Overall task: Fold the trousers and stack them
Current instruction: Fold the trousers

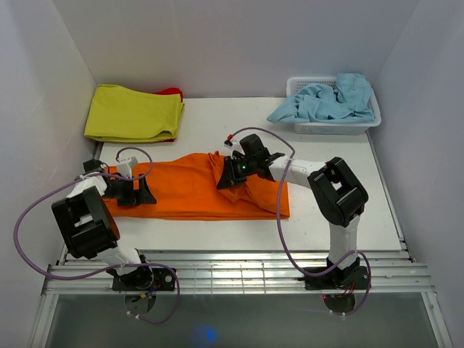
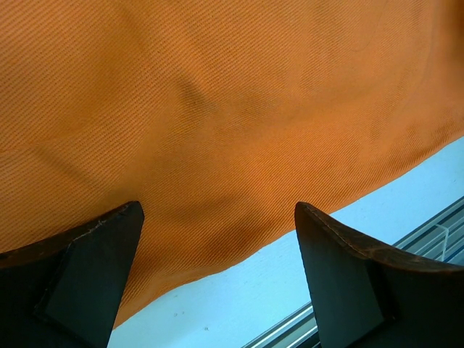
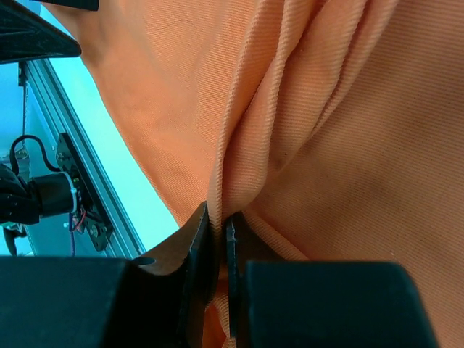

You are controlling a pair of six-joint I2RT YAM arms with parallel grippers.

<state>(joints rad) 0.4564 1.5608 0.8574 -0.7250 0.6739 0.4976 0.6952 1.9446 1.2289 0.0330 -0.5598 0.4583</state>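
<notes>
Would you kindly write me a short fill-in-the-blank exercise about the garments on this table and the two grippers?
1. The right gripper is shut on a raised fold of the ____ trousers.
2. The left gripper hangs over the trousers with its jaws ____.
3. The light blue garment lies in the white basket at the far ____ corner.
4. The yellow-green cloth lies folded at the far ____ corner.
Missing words: orange; open; right; left.

Trousers [image 1: 196, 194] lie across the middle of the table [image 1: 217, 123]. My left gripper [image 1: 147, 191] is at their left end and my right gripper [image 1: 225, 178] on a fold near their middle. Behind them, a folded cloth [image 1: 134, 112] lies far left, and a basket [image 1: 333, 129] holding a garment [image 1: 326, 101] stands far right.
</notes>
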